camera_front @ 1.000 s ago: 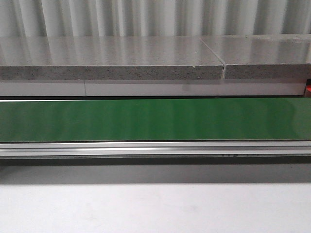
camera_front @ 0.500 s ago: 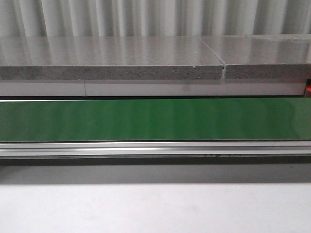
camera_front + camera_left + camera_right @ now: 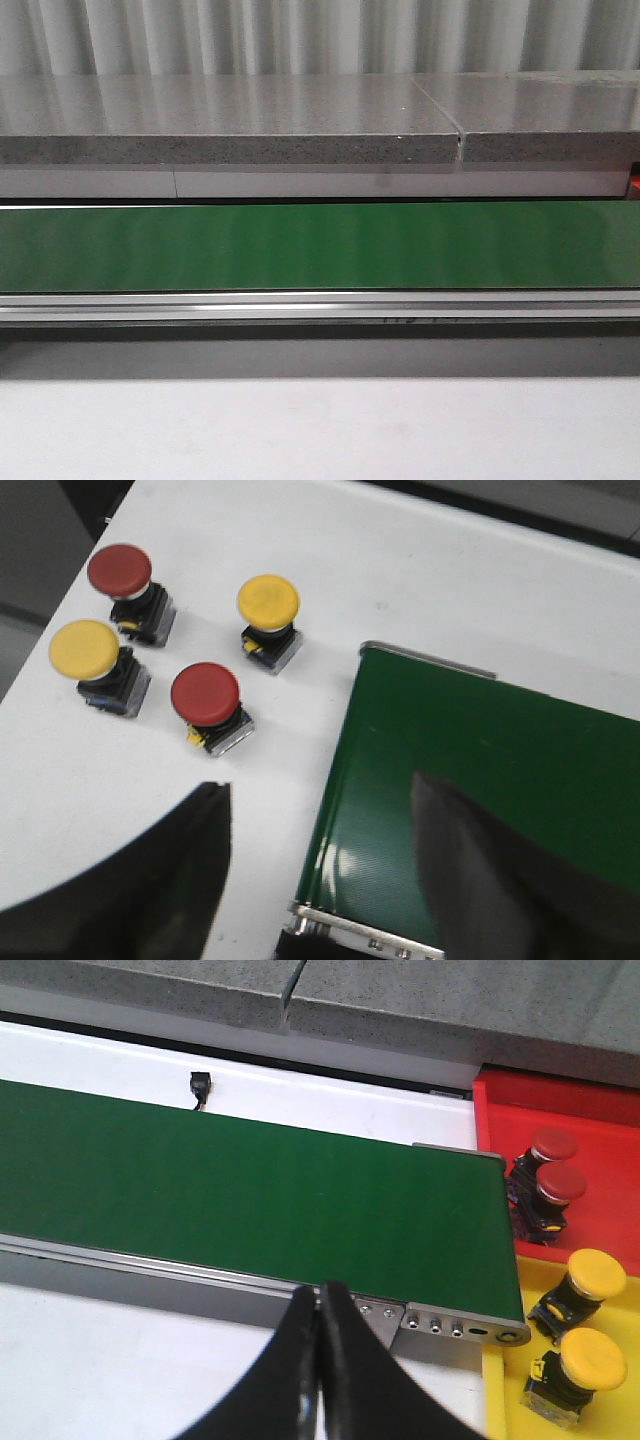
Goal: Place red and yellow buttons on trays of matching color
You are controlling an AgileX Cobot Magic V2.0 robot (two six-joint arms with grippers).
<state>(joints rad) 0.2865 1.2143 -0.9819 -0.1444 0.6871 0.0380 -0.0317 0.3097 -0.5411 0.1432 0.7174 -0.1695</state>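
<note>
In the left wrist view two red buttons point(image 3: 205, 692) point(image 3: 119, 570) and two yellow buttons point(image 3: 268, 600) point(image 3: 84, 648) stand on the white table beside the end of the green belt point(image 3: 480, 770). My left gripper point(image 3: 320, 800) hangs open above the belt's end, a short way from the nearest red button, holding nothing. In the right wrist view the red tray point(image 3: 600, 1120) holds two red buttons point(image 3: 553, 1145) point(image 3: 561, 1184), and the yellow tray point(image 3: 500, 1400) holds two yellow buttons point(image 3: 596, 1272) point(image 3: 594, 1357). My right gripper point(image 3: 318, 1295) is shut and empty over the belt's near rail.
The green conveyor belt point(image 3: 320, 245) crosses the front view with a metal rail point(image 3: 320, 305) along its near side and a grey stone ledge point(image 3: 230, 120) behind. A small black connector point(image 3: 199, 1087) lies on the white strip behind the belt.
None of the objects or arms has visibly moved in the front view; only small marks under the belt's rail have drifted left.
</note>
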